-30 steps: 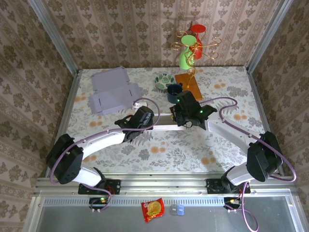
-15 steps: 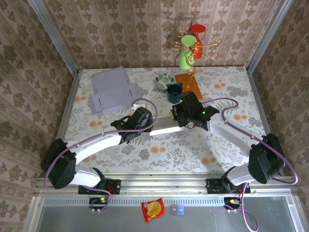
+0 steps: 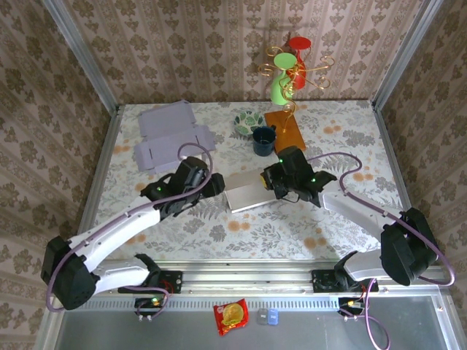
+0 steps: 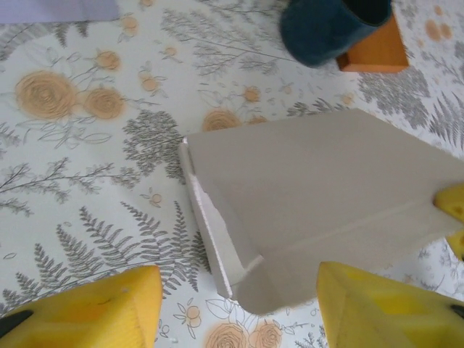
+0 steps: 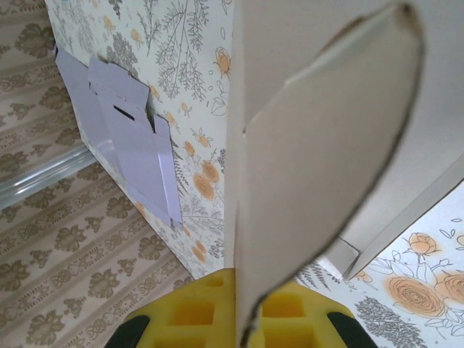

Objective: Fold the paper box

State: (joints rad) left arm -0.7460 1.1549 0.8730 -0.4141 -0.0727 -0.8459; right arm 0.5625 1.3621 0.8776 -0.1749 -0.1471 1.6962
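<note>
One paper box [image 3: 246, 191], pale beige and mostly flat, lay near the middle of the table [image 3: 350, 138], a little toward its near edge; its right end was held by the right gripper [image 3: 271, 180]; in the left wrist view the box [image 4: 326, 196] showed a crease running along its length and a thin folded wall along its left edge; in the right wrist view a rounded flap of the box [image 5: 319, 145] stood edge-on between the yellow fingers [image 5: 192, 312], so the right gripper [image 5: 235, 304] was clamped tight on that flap; the left gripper [image 3: 211, 186] sat just beside the box's left end with its jaws apart; in its own camera the left gripper [image 4: 235, 279] had its fingers [image 4: 94, 308] spread wide to either side of the box's nearest corner, and whether they touched the card could not be told; beyond the box, toward the far edge, a dark blue cup [image 3: 263, 140] stood against an orange block [image 3: 286, 127]; a green-and-white bowl [image 3: 249, 120] sat just left of the block; a green vase [image 3: 282, 87] and a gold wire stand [image 3: 300, 69] stood at the far edge; purple flat cardboard [image 3: 171, 138] lay spread near the far left corner, well apart from the box; a red snack packet [image 3: 230, 316] lay on the ledge in front of the arm bases
</note>
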